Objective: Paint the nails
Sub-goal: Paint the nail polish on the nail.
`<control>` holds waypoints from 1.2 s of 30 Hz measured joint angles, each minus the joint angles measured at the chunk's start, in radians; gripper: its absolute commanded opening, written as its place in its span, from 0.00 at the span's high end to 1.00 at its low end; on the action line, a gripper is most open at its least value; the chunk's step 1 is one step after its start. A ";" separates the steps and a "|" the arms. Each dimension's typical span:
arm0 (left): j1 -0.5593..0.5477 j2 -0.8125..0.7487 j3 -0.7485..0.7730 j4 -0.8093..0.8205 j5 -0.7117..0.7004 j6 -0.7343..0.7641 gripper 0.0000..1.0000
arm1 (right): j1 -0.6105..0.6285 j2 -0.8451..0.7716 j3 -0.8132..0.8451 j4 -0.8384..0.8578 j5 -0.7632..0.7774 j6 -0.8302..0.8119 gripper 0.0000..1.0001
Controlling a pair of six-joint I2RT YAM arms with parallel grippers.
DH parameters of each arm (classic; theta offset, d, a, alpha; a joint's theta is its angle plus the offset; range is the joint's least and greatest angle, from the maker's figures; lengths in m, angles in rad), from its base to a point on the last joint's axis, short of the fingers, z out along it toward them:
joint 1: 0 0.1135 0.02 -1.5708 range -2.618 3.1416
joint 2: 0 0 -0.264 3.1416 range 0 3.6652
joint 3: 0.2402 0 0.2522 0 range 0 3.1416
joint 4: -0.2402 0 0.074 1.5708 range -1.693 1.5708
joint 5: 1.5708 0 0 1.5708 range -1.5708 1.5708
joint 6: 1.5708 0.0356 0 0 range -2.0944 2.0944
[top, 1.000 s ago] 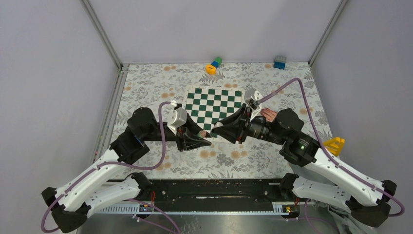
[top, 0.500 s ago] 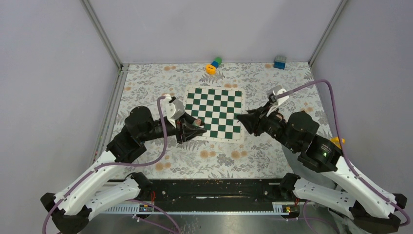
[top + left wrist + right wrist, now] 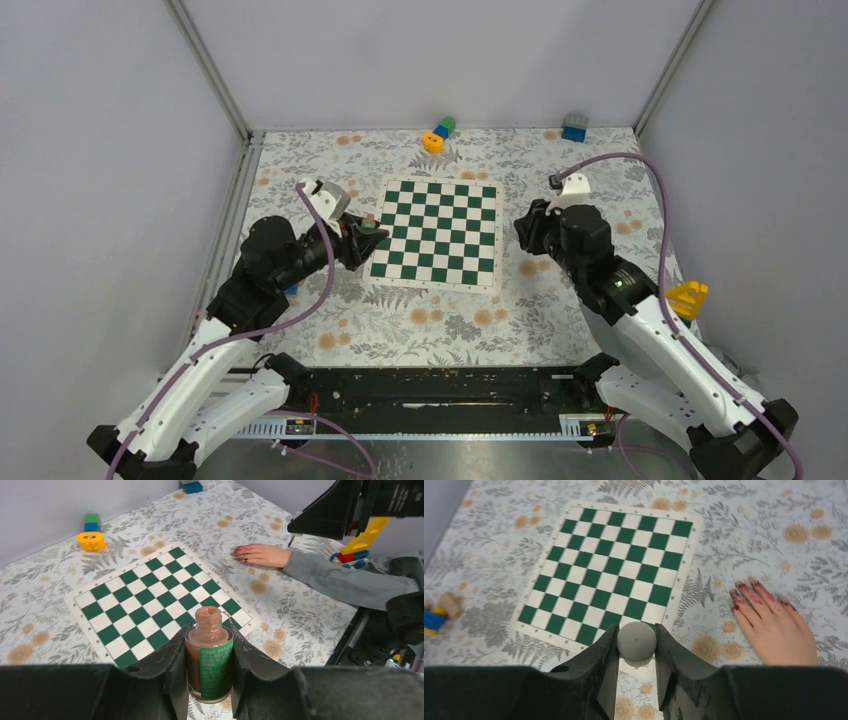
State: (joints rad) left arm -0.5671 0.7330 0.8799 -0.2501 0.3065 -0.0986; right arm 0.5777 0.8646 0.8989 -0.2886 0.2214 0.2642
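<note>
My left gripper [image 3: 209, 628] is shut on an uncapped nail polish bottle [image 3: 210, 660] with brownish-pink polish and a green label, held upright at the chessboard's [image 3: 435, 232] left edge. My right gripper [image 3: 636, 628] is shut on the bottle's round grey brush cap [image 3: 636, 642], just off the middle of the board's right edge. A light-skinned hand [image 3: 776, 627] in a grey sleeve lies flat on the floral cloth right of the board. Its nails [image 3: 740, 587] are dark red with smeared polish. In the top view my right arm hides the hand.
A stack of yellow, blue and green blocks [image 3: 438, 133] and a blue block [image 3: 574, 127] sit at the back wall. A yellow toy [image 3: 688, 298] lies at the right edge. Grey walls enclose the table on three sides.
Both grippers have drawn apart from the board's near edge: the left moved left with the bottle, the right moved right and back with the cap. The right arm now covers the hand.
</note>
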 measured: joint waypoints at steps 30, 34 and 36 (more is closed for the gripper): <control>0.211 0.129 -0.018 0.001 -0.010 -0.058 1.00 | -0.317 0.638 -0.201 0.726 0.040 0.104 1.00; 0.219 0.129 -0.018 0.013 -0.002 -0.061 1.00 | -0.317 0.661 -0.201 0.748 0.076 0.109 1.00; 0.221 0.129 -0.018 0.018 0.005 -0.064 1.00 | -0.317 0.663 -0.201 0.752 0.084 0.111 1.00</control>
State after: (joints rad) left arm -0.3458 0.8616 0.8616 -0.2325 0.3111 -0.1631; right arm 0.2607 1.5280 0.6983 0.4633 0.3058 0.3752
